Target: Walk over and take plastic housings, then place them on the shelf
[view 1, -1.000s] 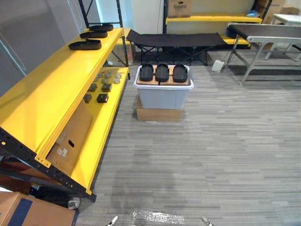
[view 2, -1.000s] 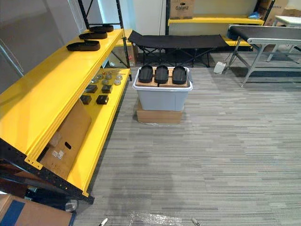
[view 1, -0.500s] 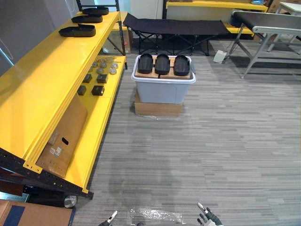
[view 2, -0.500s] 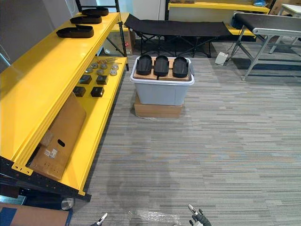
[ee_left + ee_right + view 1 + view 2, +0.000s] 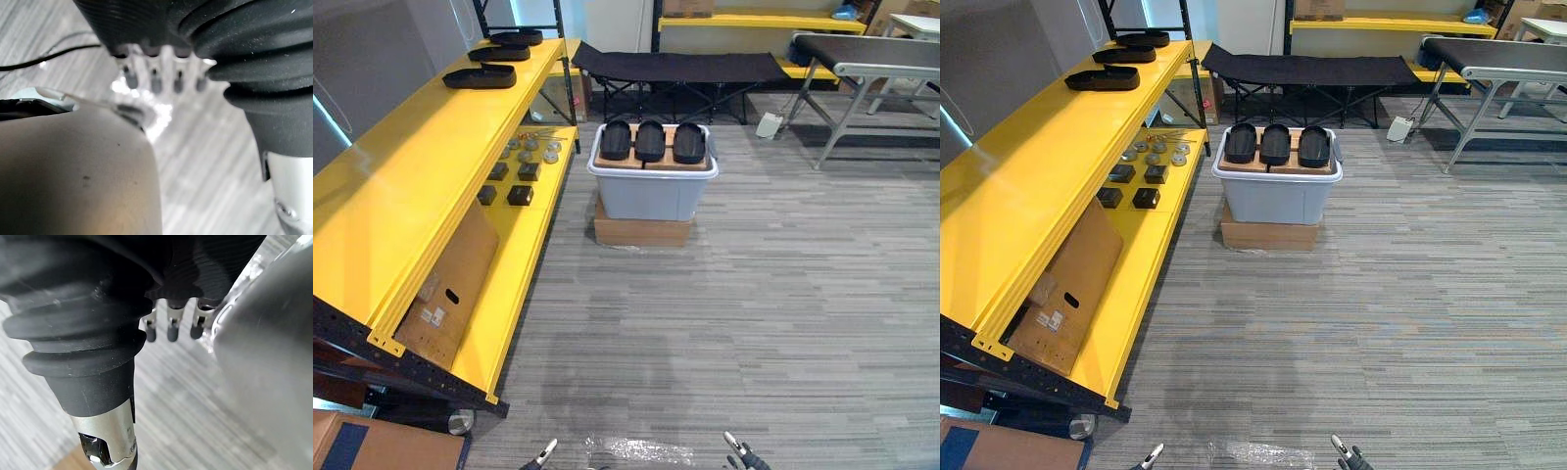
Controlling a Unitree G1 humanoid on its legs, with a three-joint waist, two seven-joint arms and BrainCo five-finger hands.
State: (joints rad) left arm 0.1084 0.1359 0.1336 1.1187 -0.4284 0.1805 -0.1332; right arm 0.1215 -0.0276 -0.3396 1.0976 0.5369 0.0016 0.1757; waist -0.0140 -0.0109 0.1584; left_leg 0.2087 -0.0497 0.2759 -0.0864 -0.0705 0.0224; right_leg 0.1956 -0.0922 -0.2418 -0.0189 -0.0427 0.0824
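Three black plastic housings (image 5: pixel 650 141) lay side by side across the top of a grey bin (image 5: pixel 651 199) in the left eye view. The bin stood on a flat cardboard box (image 5: pixel 643 233) on the floor (image 5: pixel 773 313), far ahead and near the middle. That stacking probably raised the housings to a height a hand could reach without stooping. Three shelved housings (image 5: pixel 480 76) sat in a row at the far left end of the yellow shelf (image 5: pixel 401 211), on its top level. They suggested where the rest belonged, and the nearer stretch of that level was bare. At the near edge, the left hand (image 5: pixel 545 452) and the right hand (image 5: pixel 734 452) showed as fingertips low over the floor, well apart from the bin.

The right eye view gave the same layout. The bin stood just right of the shelf's lower level, a strip of floor between them. Small parts (image 5: pixel 1148 173) lay on that lower level, and a cardboard sheet (image 5: pixel 1067 279) leaned under the top one.

In the left wrist view, the left hand's fingers (image 5: pixel 155 84) hung straight and loose above the floor, holding and touching nothing.

The right wrist view showed the right hand's fingers (image 5: pixel 172 332) just as relaxed and empty. I judged the walk to the bin unfinished, with no housing taken.
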